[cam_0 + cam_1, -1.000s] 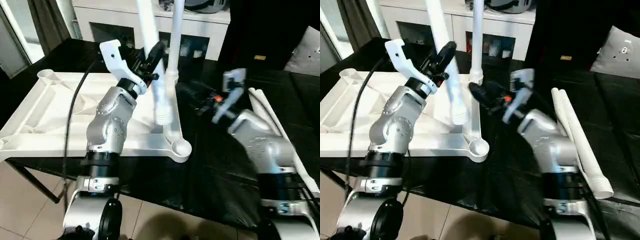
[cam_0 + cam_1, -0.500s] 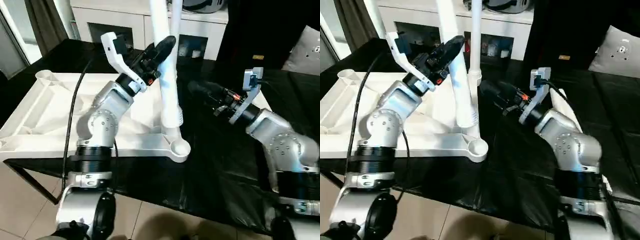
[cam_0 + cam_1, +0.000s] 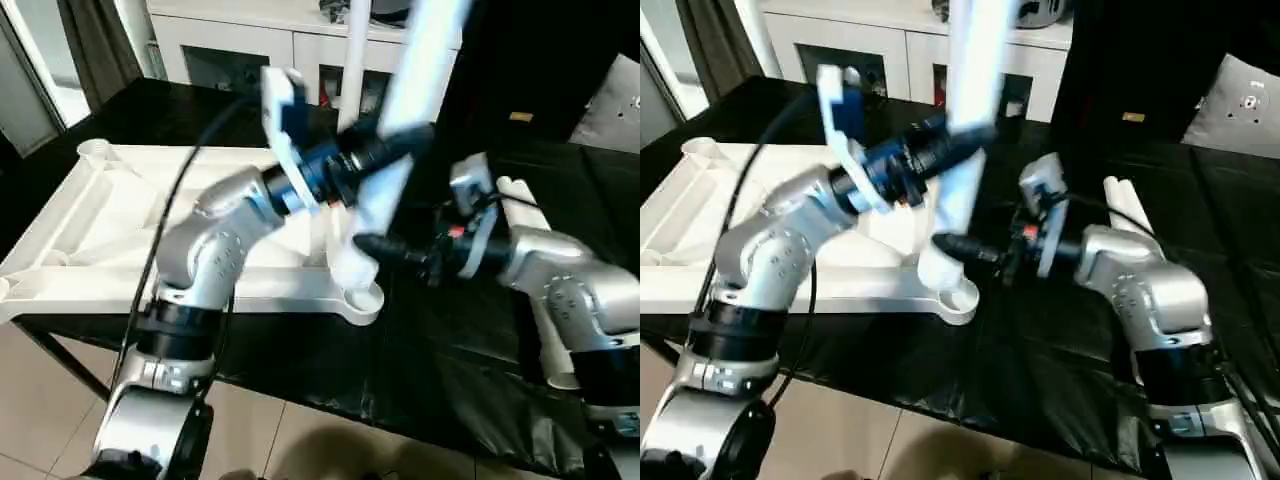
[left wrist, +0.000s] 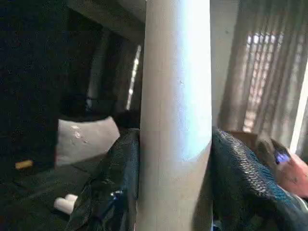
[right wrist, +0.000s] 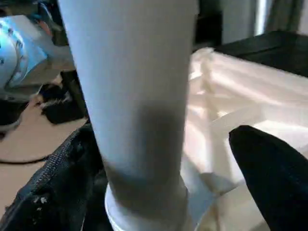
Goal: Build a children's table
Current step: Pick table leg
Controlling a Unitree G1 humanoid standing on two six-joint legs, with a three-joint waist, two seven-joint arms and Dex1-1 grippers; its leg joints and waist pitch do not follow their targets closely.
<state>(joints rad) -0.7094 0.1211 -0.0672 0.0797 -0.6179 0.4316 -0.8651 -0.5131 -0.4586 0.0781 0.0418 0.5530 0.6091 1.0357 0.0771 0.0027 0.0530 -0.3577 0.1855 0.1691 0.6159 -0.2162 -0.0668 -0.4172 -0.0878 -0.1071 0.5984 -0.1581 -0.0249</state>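
Left tool [image 3: 375, 155], in the head views, pinches a white table leg [image 3: 395, 150] partway along its length; the leg is a long plain tube, tilted, its thicker lower end hanging just above the near right corner socket [image 3: 362, 298] of the tabletop [image 3: 120, 215]. That tabletop is white plastic, lying upside down with its ribs showing, on a bench [image 3: 420, 350] draped in black. Another leg [image 3: 352, 60] stands upright at the far right corner. Right tool [image 3: 385, 250] reaches in level at the held leg's lower end, fingers spread wide; I cannot tell whether they touch it. Two more legs [image 3: 1140, 215] lie side by side on the bench behind the right arm.

From the left wrist, both black fingers [image 4: 120, 178] press against the sides of the smooth white tube [image 4: 175, 96].

From the right wrist, the leg's lower end [image 5: 139, 125], with its rim, sits between the parted fingers [image 5: 272, 168], with a gap on one side; the ribbed tabletop [image 5: 240, 110] lies beyond.
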